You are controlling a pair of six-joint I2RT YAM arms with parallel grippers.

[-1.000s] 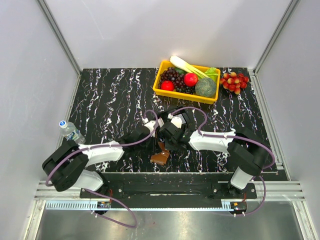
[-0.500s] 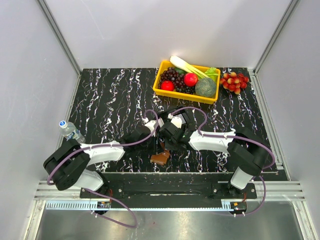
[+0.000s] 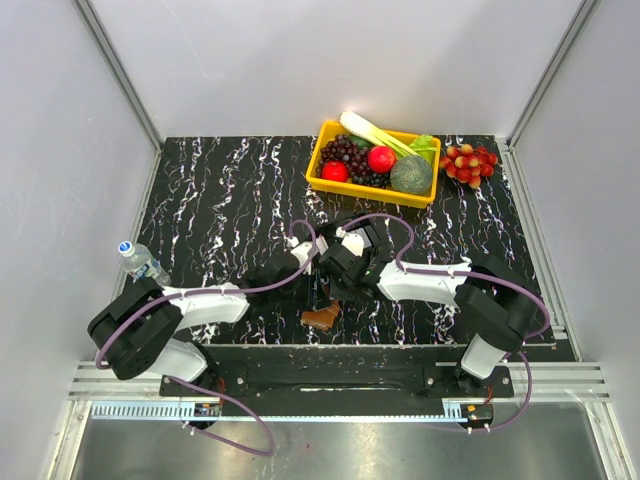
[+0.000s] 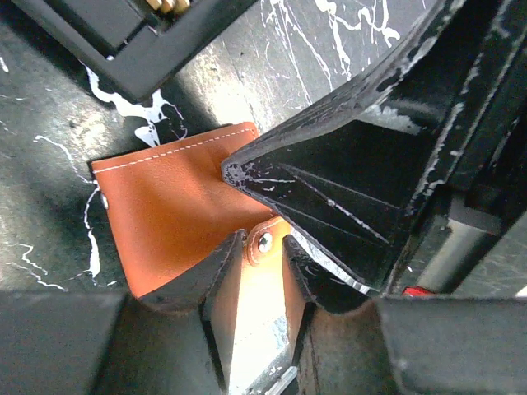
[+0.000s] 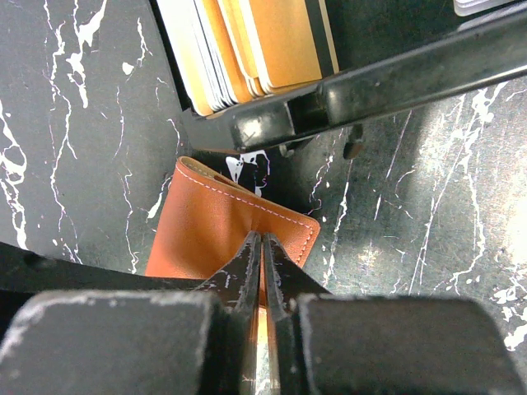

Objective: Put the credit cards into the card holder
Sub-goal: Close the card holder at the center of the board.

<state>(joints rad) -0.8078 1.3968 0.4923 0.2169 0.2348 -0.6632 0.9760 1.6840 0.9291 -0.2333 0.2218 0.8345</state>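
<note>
- The card holder (image 5: 216,222) lies on the table (image 3: 220,200) near its front edge, just beside the black box (image 5: 346,95). The credit cards (image 5: 272,41) stand on edge in that box, and none is in the holder yet.
- The right gripper (image 5: 262,240) has its fingers pressed together on what looks like a thin leaf of the holder. The bite is close to the edge, so it could slip and let the leaf fall shut.
- The left gripper (image 4: 262,247) stands apart around the snap tab (image 4: 264,241) and clamps nothing. With that side loose, the pocket mouth may close before a card arrives.
- Both grippers crowd over the holder, so a sideways move could knock their fingers together or drag the holder.
- A tugged holder could nudge the box and spill the cards.
</note>
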